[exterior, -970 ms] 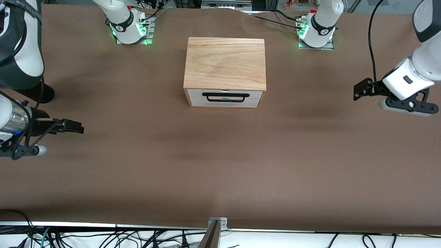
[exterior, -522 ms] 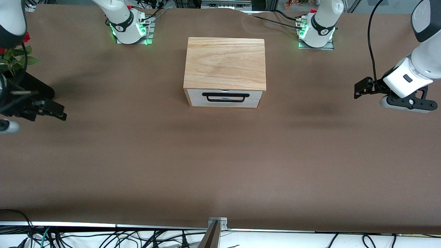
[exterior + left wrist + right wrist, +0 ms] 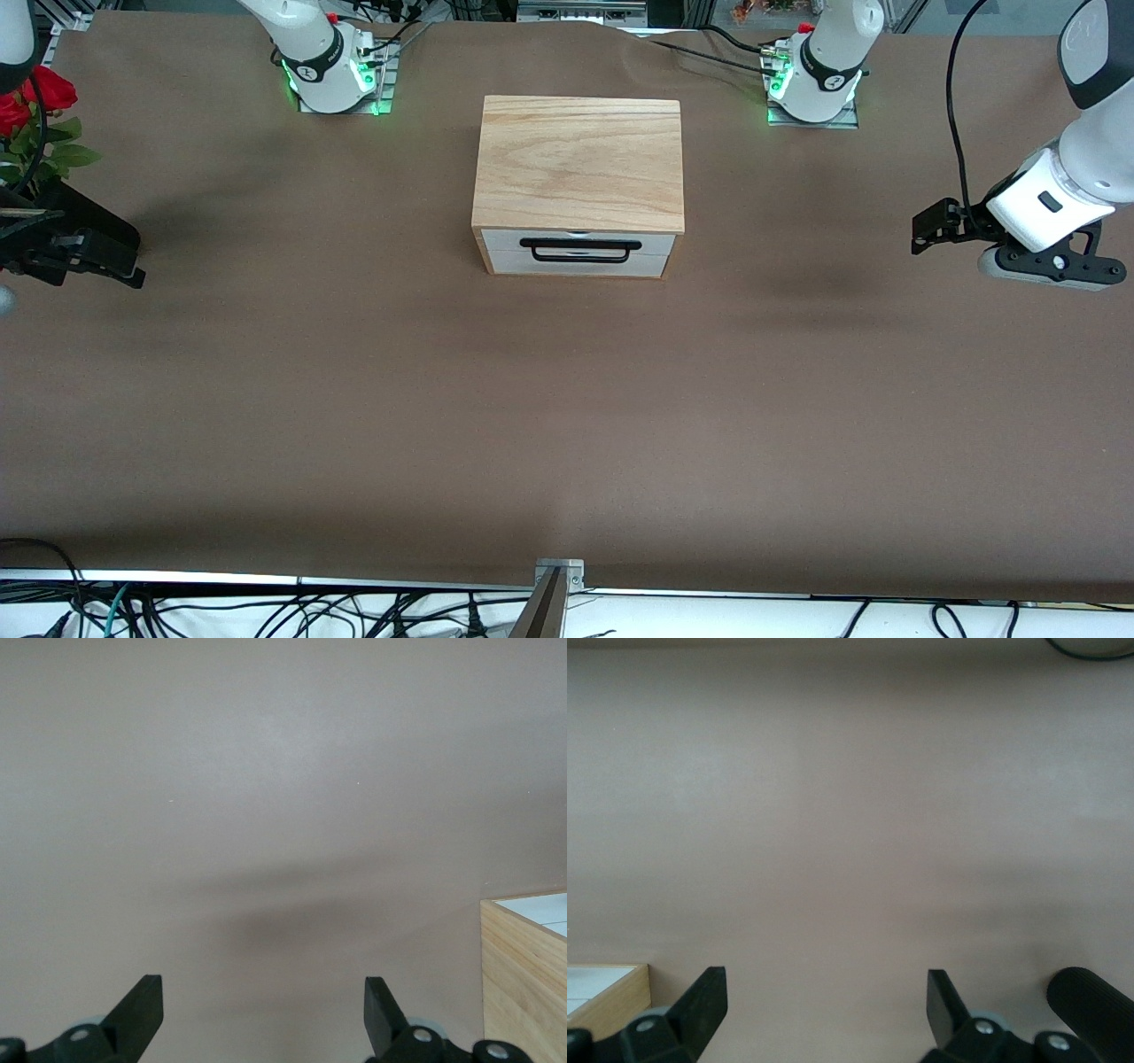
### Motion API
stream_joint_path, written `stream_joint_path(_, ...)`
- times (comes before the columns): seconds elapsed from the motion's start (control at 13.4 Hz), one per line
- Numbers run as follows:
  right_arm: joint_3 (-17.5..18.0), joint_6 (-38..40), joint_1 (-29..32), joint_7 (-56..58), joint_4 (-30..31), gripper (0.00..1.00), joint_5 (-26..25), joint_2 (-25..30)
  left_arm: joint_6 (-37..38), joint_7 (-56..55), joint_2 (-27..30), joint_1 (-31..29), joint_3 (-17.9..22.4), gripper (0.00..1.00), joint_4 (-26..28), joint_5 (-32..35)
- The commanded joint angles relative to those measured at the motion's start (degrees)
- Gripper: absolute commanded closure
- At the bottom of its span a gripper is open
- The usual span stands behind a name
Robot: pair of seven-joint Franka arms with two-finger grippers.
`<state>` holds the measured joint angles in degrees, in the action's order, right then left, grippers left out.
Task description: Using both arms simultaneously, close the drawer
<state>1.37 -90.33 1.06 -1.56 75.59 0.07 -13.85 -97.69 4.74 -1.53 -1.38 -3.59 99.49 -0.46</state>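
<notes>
The broad brown cloth-covered table [image 3: 567,425] lies bare along the camera's edge, and the first thing met going up it is the white front panel of the drawer [image 3: 578,252] with its thin black wire handle [image 3: 580,250], which faces the front camera from the middle of the table; the panel sits just about level with the front of the light oak box [image 3: 579,164] that houses it, so the drawer looks pushed home or very nearly so, with no tray showing. At about the same depth the two black two-finger grippers hang over the bare cloth well apart from the box: the right gripper [image 3: 97,266] over the right arm's end of the table, the left gripper [image 3: 926,232] over the left arm's end. Each wrist view shows its own fingers spread wide with nothing between them, and a corner of the box at the frame's edge, which suggests both stand clear so as not to touch the front. Beside the right gripper stands a red rose with green leaves [image 3: 40,115]; farthest up are the two white arm bases
</notes>
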Motion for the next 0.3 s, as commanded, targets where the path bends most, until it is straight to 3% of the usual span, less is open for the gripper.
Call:
stream_joint_path(0.0, 0.3, -0.29, -0.01, -0.55, 1.76, 0.0, -1.12, 1.29, 0.74, 0.89, -0.05, -0.02, 0.52, 0.0, -0.61, -0.51)
stream_joint_path(0.22, 0.3, -0.46, 0.08, 0.07, 1.76, 0.0, -1.39, 0.67, 1.88, 0.89, -0.05, -0.11, 0.52, 0.0, -0.7, -0.42)
